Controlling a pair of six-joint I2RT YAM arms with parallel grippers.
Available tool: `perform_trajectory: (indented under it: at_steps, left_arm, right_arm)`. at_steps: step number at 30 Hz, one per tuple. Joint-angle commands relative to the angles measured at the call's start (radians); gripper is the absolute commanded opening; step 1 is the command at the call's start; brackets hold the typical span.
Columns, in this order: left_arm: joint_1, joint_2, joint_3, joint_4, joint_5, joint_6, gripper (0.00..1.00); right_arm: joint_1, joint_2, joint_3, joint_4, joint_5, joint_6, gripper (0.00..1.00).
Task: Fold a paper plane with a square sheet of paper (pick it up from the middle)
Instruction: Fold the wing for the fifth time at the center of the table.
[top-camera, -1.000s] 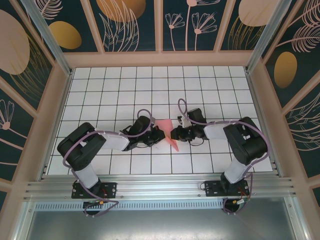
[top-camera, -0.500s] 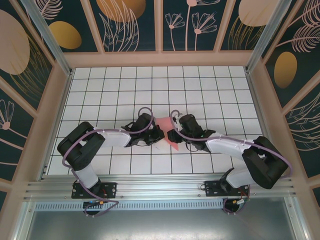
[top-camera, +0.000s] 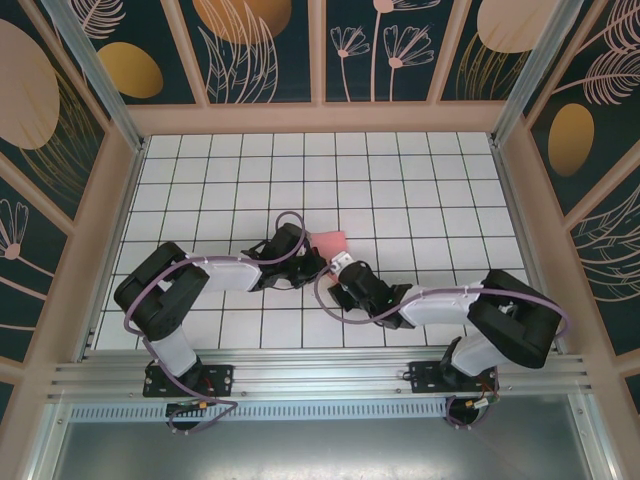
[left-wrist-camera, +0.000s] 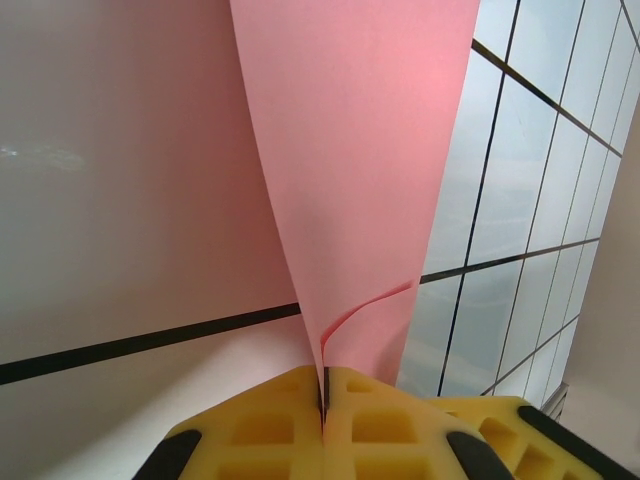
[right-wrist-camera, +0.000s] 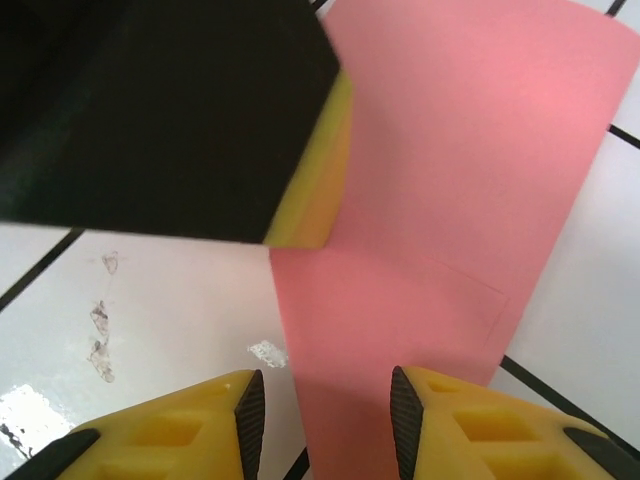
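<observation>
Since the frame half a second back, the right arm has dropped nearer the table's front edge and now lies low across the tiles. Its tool (top-camera: 336, 272) has come in just beside the left tool (top-camera: 315, 268), near the middle of the white gridded table (top-camera: 250, 170). The pink sheet of paper (top-camera: 331, 240) shows less from above than before, only as a small patch beyond the two tools.

From the left wrist, the left tool (left-wrist-camera: 325, 405) is closed. Its yellow pads are pressed together on the near end of the paper (left-wrist-camera: 350, 150), which widens from the pinch toward the top of the view. Two layers part slightly just above the pads.

From the right wrist, the right tool (right-wrist-camera: 325, 420) stands open, with a yellow finger (right-wrist-camera: 200, 430) on either side of the paper (right-wrist-camera: 450, 170). I cannot tell whether the pads touch the paper. A faint crease crosses the sheet ahead of the fingers. A black, yellow-padded finger (right-wrist-camera: 305, 170) of the left tool sits at the paper's left edge. Small scuff marks (right-wrist-camera: 100, 325) dot the table surface to the left.
</observation>
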Motion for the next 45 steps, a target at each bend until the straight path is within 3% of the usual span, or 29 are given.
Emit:
perform_trajectory:
  at_steps: [1,9,28,34,40,45]
  left_arm:
    - [0.007,0.011,0.029,-0.029,0.017,0.023,0.03]
    - [0.007,0.021,0.035,-0.034,0.022,0.026,0.03]
    - [0.007,0.003,0.027,-0.042,0.005,0.027,0.10]
    - [0.019,-0.068,0.013,-0.073,-0.053,0.029,0.43]
    - [0.032,-0.177,-0.046,-0.079,-0.152,0.017,0.60]
    - [0.034,-0.233,-0.087,-0.058,-0.192,0.012,0.64]
  right_arm:
    - [0.024,0.032,-0.012,0.106,0.055,-0.103,0.41]
    - [0.039,0.104,-0.024,0.177,0.143,-0.173,0.36]
    - [0.032,0.159,-0.025,0.184,0.149,-0.103,0.03]
    - [0.000,0.130,-0.040,0.185,0.047,-0.031,0.00]
    - [-0.103,0.075,-0.067,0.234,-0.219,0.091,0.00]
    - [-0.183,0.052,-0.102,0.321,-0.415,0.181,0.00]
